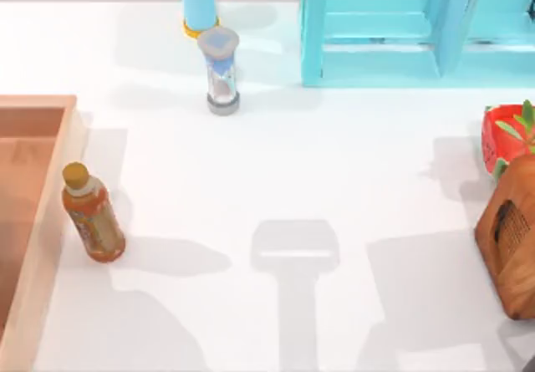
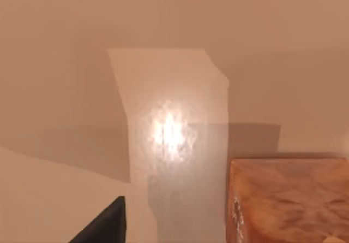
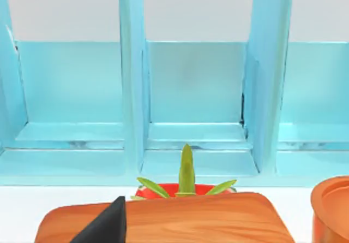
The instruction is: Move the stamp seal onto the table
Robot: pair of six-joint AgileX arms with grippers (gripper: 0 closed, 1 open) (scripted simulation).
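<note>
In the left wrist view, a tan wooden block with marbled grain, the stamp seal point(image 2: 289, 202), rests on the light brown floor of the wooden tray point(image 2: 65, 90). A dark part of my left gripper point(image 2: 103, 227) hangs just above that floor, a short way from the block and not touching it. The tray's raised rim point(image 1: 52, 221) runs along the left edge of the white table point(image 1: 334, 180). A dark part of my right gripper point(image 3: 106, 226) sits over the large brown wooden block point(image 3: 191, 218).
An amber bottle point(image 1: 94, 215) stands beside the tray rim. A grey-capped hourglass point(image 1: 221, 71) and a blue cylinder with a yellow cap point(image 1: 198, 2) stand at the back. A cyan shelf point(image 1: 376, 29), a red-potted plant point(image 1: 506, 138) and the brown block point(image 1: 510, 238) are at the right.
</note>
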